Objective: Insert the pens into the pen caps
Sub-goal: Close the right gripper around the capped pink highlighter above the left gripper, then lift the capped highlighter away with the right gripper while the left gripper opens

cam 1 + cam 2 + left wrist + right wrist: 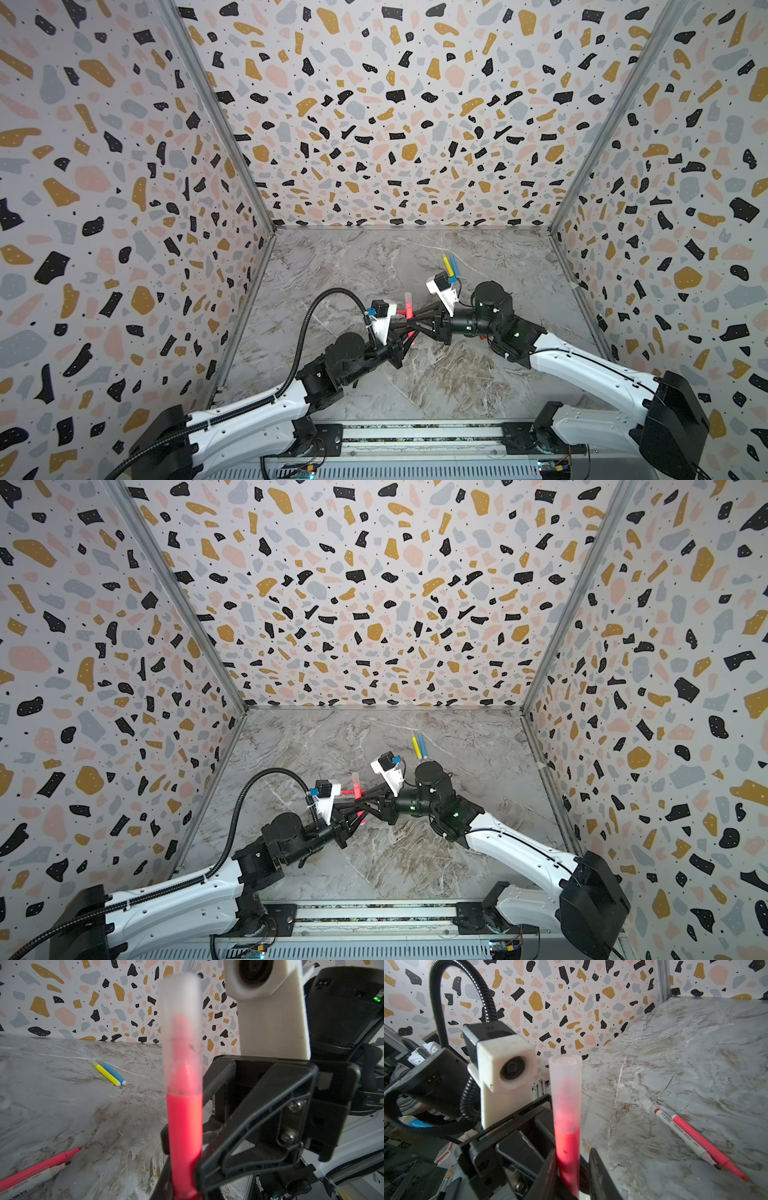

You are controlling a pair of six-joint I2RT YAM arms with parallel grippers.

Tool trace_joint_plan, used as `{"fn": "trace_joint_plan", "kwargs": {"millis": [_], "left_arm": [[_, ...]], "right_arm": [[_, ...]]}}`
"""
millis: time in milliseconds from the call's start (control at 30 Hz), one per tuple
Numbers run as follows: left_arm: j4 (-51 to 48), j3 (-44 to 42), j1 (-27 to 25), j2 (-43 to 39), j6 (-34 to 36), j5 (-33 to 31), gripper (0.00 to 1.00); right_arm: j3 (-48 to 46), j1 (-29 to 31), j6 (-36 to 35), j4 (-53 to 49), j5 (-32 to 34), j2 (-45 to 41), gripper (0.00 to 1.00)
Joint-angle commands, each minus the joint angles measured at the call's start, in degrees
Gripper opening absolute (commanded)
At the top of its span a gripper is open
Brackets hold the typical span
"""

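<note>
A neon pink pen point(409, 311) point(356, 789) stands upright above the middle of the table, with a translucent pen cap point(180, 1032) point(566, 1088) fitted over its upper end. My left gripper point(409, 330) point(182, 1157) is shut on its lower body. My right gripper point(413, 318) point(573, 1167) reaches in from the right and straddles the same pen just below the cap. One of its fingers touches the pen, and a narrow gap shows at the other.
A yellow pen point(446, 266) point(106, 1073) and a blue pen point(454, 265) point(114, 1073) lie side by side at the back right. A second pink pen point(708, 1147) and a white-bodied pen point(683, 1134) lie together on the marble table point(478, 374), tips bare. Patterned walls enclose three sides.
</note>
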Motion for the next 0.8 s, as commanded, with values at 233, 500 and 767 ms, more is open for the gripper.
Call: {"fn": "trace_joint_plan", "kwargs": {"millis": [233,500,767], "left_arm": [[4.1,1.8,-0.3,1.4,1.0,1.1,0.00],[-1.2,3.0,-0.3,1.3,0.8,-2.9,0.21],[-9.4,0.6,-0.3,-2.0,-2.8,-15.0,0.42]], "right_arm": [[3.2,0.3,-1.8,-2.8,-2.4,1.5,0.16],[4.7,-0.7,-3.3,-7.0,2.3,1.3,0.07],[7.8,-10.0,-5.5,-17.1,7.4,5.0,0.07]]}}
